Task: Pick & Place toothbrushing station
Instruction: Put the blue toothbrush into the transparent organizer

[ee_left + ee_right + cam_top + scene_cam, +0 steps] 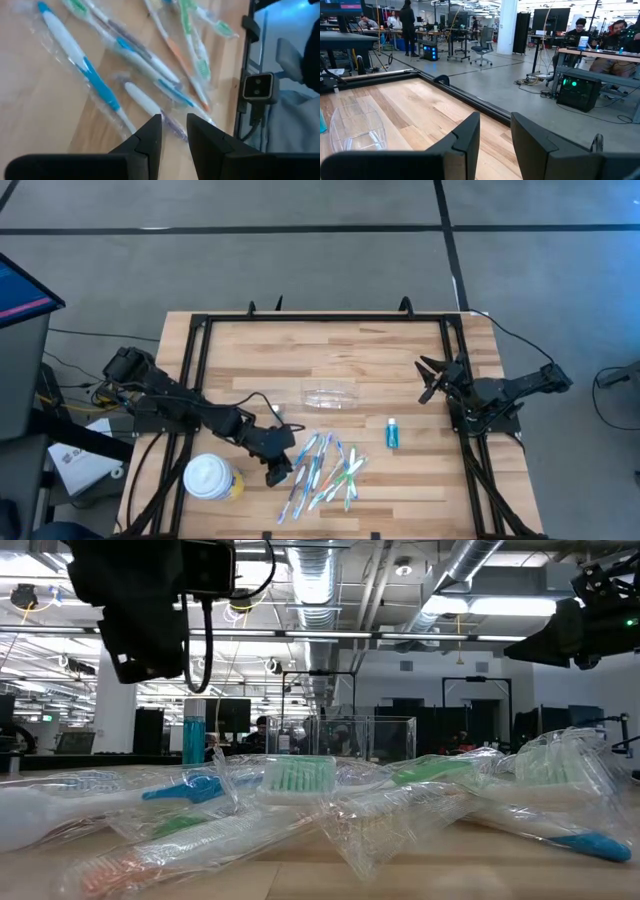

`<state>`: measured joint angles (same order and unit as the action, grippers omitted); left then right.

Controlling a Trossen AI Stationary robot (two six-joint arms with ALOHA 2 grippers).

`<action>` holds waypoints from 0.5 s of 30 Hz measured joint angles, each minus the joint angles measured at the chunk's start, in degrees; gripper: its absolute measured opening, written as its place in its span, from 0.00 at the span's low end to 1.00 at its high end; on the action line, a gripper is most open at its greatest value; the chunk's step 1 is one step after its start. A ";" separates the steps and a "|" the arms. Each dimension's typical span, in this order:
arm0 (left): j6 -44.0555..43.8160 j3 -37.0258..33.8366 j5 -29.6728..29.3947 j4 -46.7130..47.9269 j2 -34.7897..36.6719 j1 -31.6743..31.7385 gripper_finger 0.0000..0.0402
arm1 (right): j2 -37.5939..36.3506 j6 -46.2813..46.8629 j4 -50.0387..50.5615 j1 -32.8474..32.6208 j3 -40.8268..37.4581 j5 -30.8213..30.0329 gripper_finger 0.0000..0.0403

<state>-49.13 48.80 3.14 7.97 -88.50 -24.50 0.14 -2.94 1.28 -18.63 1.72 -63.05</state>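
The toothbrushing station is a clear oblong holder that rests on its base at the middle of the wooden table; it also shows in the right wrist view and the low view. My left gripper hangs open over the left end of a pile of wrapped toothbrushes, well above them and touching none. My right gripper waits at the table's right side, level and open, with nothing between its fingers.
A yellow cup with a white lid stands near the front left, close to my left arm. A small blue tube lies right of the toothbrushes. A black frame runs round the tabletop. A camera sits at the near edge.
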 joint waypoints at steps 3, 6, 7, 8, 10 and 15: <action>-0.90 -0.09 2.03 0.38 -1.88 -0.01 0.21 | 0.01 0.00 0.02 -0.01 0.00 -0.02 0.25; -2.42 -0.05 3.87 -0.34 -3.98 -0.12 0.21 | 0.02 0.00 -0.02 0.00 0.00 -0.02 0.25; -2.75 -0.06 4.13 -0.24 -4.72 -0.12 0.21 | 0.02 0.00 0.05 0.00 0.00 -0.02 0.25; -3.32 -0.07 4.28 -0.30 -5.41 -0.12 0.21 | 0.02 0.00 0.06 -0.02 0.00 -0.02 0.25; -3.86 -0.05 4.38 -0.46 -6.40 -0.12 0.21 | 0.02 0.00 0.04 0.00 0.00 -0.02 0.25; -3.86 -0.05 4.80 -0.92 -7.33 -0.12 0.21 | 0.02 0.00 0.03 0.00 0.00 -0.02 0.25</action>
<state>-52.99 48.75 7.94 7.05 -95.83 -24.62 0.16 -2.94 1.31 -18.63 1.72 -63.07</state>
